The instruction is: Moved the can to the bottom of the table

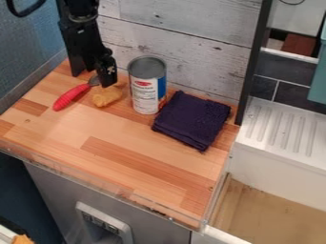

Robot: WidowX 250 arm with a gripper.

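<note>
Plainly, Can Stood at the Back With the Move to Come

The can stood upright at the back of the wooden table, close to the board wall. The bottom of the table, taken as its front edge low in the view, lay well apart from it. Judging by that, none of the wanted shift was done: getting hold of the can, carrying it forward and setting it down all seemed left to do.

The gripper hung over the table's back left part as seen in the view, its two fingers spread wide with nothing held between them. The can was to the right of it in the view, near but apart. Low by the nearer finger lay a yellow lump, between the gripper and the can's lower part; whether finger and lump touched could not be told. A red-handled tool lay to the lump's left, and a folded dark cloth lay just beside the can's other side.
</note>
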